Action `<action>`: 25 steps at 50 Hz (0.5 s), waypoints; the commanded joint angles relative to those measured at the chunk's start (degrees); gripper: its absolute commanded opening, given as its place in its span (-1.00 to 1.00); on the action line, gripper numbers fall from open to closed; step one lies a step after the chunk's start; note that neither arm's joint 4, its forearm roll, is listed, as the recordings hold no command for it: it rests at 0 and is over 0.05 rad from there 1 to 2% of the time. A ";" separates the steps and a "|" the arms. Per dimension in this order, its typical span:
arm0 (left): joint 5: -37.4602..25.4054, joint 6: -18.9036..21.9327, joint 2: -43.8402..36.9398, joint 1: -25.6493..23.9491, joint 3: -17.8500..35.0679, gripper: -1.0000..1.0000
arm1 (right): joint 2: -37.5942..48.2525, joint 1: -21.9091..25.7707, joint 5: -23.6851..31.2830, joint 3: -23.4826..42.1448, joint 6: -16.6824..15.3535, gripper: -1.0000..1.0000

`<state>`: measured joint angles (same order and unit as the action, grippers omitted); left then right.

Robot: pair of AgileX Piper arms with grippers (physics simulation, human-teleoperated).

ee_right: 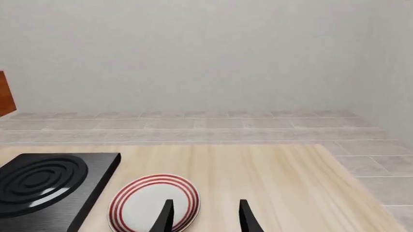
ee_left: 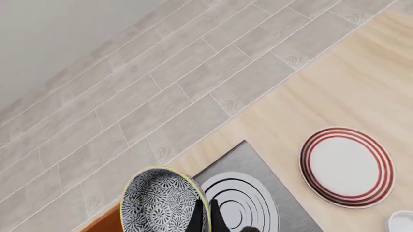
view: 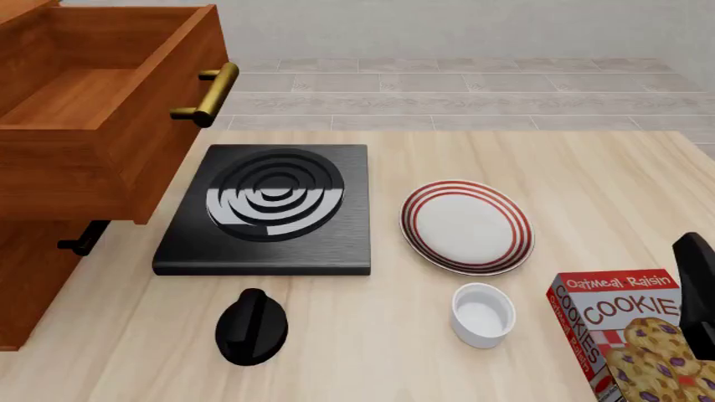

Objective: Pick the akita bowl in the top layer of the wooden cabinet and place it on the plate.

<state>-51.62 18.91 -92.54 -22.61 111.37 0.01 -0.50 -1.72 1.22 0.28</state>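
Akita bowl [ee_left: 164, 200] clamped at its rim by left gripper [ee_left: 206, 220], high near cabinet. Right gripper [ee_right: 205, 215] fingers apart. Plate [view: 467, 226] bare on pale wooden table [view: 581, 184]; grey tiled floor [ee_left: 129, 96] beyond.

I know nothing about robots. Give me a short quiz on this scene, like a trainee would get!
1. True or false: the top drawer is open.
2. Which pincer grips the bowl? A left, B right.
3. Fill in: between the cabinet and the plate lies the ____.
Key: 1 true; 2 A, the left pincer clamps its rim; 3 stove.
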 commanded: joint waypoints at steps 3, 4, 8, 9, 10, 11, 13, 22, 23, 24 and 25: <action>1.11 1.14 -1.70 -2.98 1.33 -1.00 | 0.00 0.13 -0.13 0.00 -0.27 1.00; 1.38 1.10 -1.98 -3.65 1.36 -1.00 | 0.00 0.05 -0.16 0.02 -0.17 1.00; 1.89 1.20 -2.18 -4.44 0.92 -1.00 | 0.00 -0.10 -0.24 0.03 -0.12 1.00; 1.91 1.17 -2.27 -4.45 1.05 -1.00 | 0.00 -0.12 -0.26 0.01 -0.12 1.00; 2.09 1.15 -2.69 -5.03 1.48 -1.00 | 0.00 -0.16 -0.31 0.02 -0.16 1.00; 2.17 1.13 -2.84 -5.27 1.59 -1.00 | 0.00 -0.13 -0.34 0.01 -0.17 1.00; 2.33 1.07 -3.05 -5.65 1.68 -1.00 | 0.00 -0.08 -0.35 0.04 -0.26 1.00; 3.33 1.08 -3.74 -7.67 0.89 -1.00 | 0.00 0.09 -0.36 0.08 -0.56 1.00; 3.43 1.03 -3.88 -7.83 0.89 -1.00 | 0.00 0.11 -0.37 0.07 -0.53 1.00; 3.59 1.09 -3.98 -8.07 0.75 -1.00 | 0.00 0.11 -0.37 0.05 -0.54 1.00; 3.71 0.97 -4.11 -8.22 0.72 -1.00 | 0.00 0.09 -0.35 0.05 -0.51 1.00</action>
<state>-49.04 19.75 -95.85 -28.81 112.09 0.01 -0.46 -2.02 1.26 -0.11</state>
